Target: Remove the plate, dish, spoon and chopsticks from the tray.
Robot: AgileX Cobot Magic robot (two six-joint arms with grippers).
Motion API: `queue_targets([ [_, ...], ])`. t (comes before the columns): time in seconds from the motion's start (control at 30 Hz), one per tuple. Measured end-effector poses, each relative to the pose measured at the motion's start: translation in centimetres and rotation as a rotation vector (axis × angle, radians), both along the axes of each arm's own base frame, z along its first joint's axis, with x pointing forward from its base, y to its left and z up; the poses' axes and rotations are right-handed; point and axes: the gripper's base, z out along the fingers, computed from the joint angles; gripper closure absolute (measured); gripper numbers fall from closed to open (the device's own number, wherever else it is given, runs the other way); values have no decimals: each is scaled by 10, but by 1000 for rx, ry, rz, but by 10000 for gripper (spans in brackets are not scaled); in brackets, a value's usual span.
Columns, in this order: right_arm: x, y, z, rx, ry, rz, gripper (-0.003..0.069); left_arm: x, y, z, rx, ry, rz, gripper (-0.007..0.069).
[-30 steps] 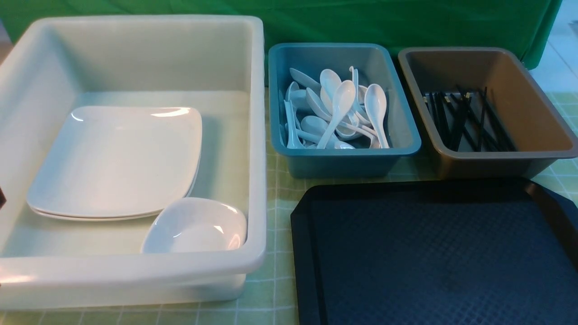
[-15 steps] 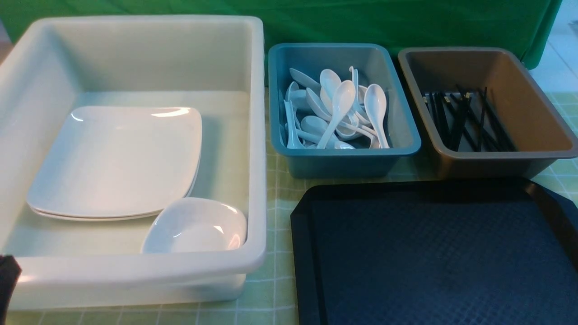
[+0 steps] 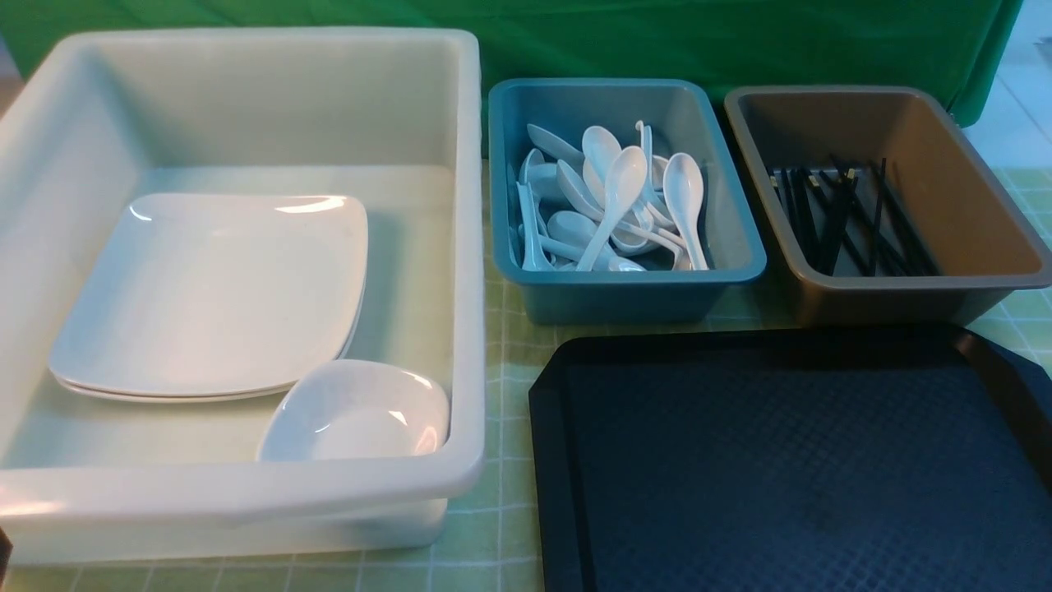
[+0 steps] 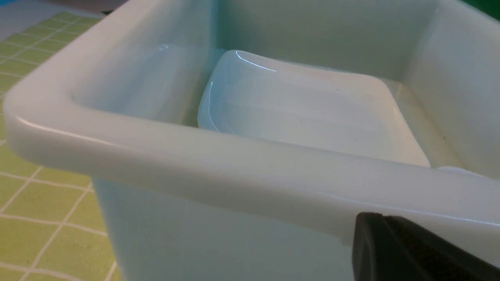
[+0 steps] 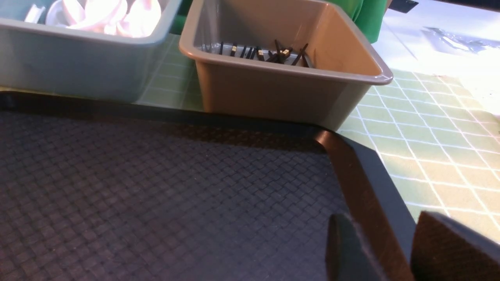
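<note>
At the far left, the white tub (image 3: 246,493) holds the plate (image 3: 214,288), lying flat on a second plate just like it, with the small dish (image 3: 357,411) touching its near right corner and tucked against the tub's near wall. The left gripper (image 4: 410,253) sits low outside that near wall, just under the rim — its fingers are together and hold nothing, and the plate lies beyond the wall from them.

Next comes the teal bin (image 3: 625,288), where the spoon (image 3: 612,205) lies in a loose heap of white spoons, handle toward the robot. Right of it the brown bin (image 3: 888,296) carries the chopsticks (image 3: 846,218), long axes running roughly front to back along the floor.

Nearest on the right, the tray (image 3: 789,460) shows only its diamond-textured surface in both the front and right wrist views; nothing of the task's rests on it. The right gripper (image 5: 390,249) hovers over the tray's right edge, short of the far clipped corner, fingers apart with nothing between them, well above the raised rim.

Judging from this, the clearing looks complete — no thing is left for either arm. The green checked worktop (image 3: 509,526) has open room around the bins, so pulling back should meet nothing.
</note>
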Motion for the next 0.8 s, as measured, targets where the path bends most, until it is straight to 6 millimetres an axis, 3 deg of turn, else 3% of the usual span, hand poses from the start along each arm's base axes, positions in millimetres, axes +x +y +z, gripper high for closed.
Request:
queue_targets([
  [0.8,0,0,0,0,0,0,419,0,-2,0,11,2,-40,633],
])
